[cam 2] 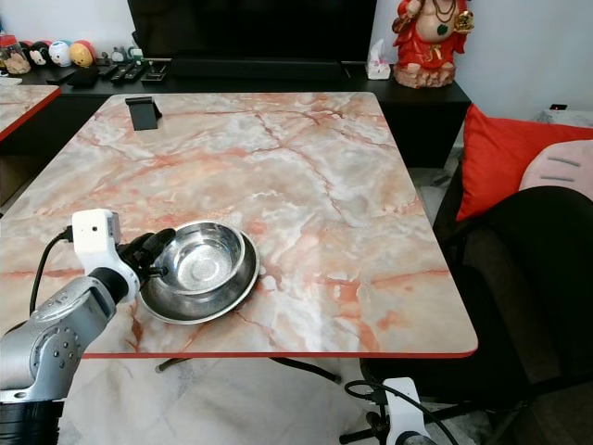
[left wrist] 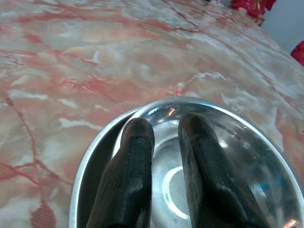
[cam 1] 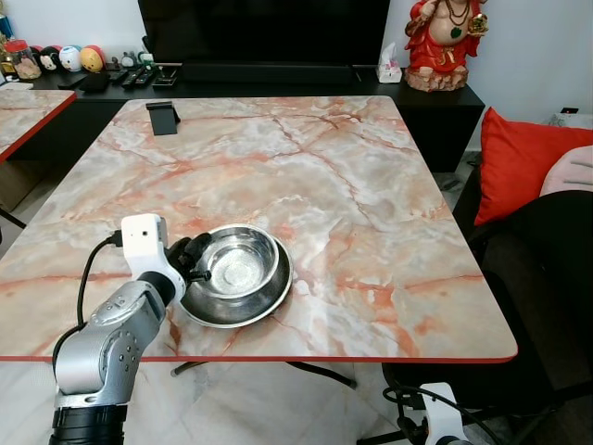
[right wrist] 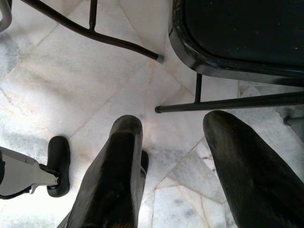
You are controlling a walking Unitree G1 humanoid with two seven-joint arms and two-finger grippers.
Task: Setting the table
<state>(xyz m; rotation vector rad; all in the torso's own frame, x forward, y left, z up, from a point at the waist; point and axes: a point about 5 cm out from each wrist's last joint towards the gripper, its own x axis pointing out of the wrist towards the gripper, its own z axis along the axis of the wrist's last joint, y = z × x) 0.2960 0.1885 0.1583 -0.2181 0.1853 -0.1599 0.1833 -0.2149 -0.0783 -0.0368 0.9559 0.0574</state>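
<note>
A small shiny steel bowl [cam 1: 243,271] set inside a larger one sits on the marble table [cam 1: 306,158], close to the near edge on my left side. My left gripper [cam 1: 196,262] is at the small bowl's left rim. In the left wrist view its two black fingers [left wrist: 137,142] stand apart over the steel bowls, with a clear gap between them, so they look open. My right gripper [right wrist: 173,126] hangs below table height over the tiled floor, open, with nothing between its fingers.
A black phone stand [cam 1: 163,118] is at the table's far left corner. A black chair [cam 1: 547,278] with a red cushion [cam 1: 523,158] stands to the right. A dark TV console [cam 1: 278,79] with a statue [cam 1: 445,42] lines the far wall. A second table's corner [cam 1: 23,111] is at the left.
</note>
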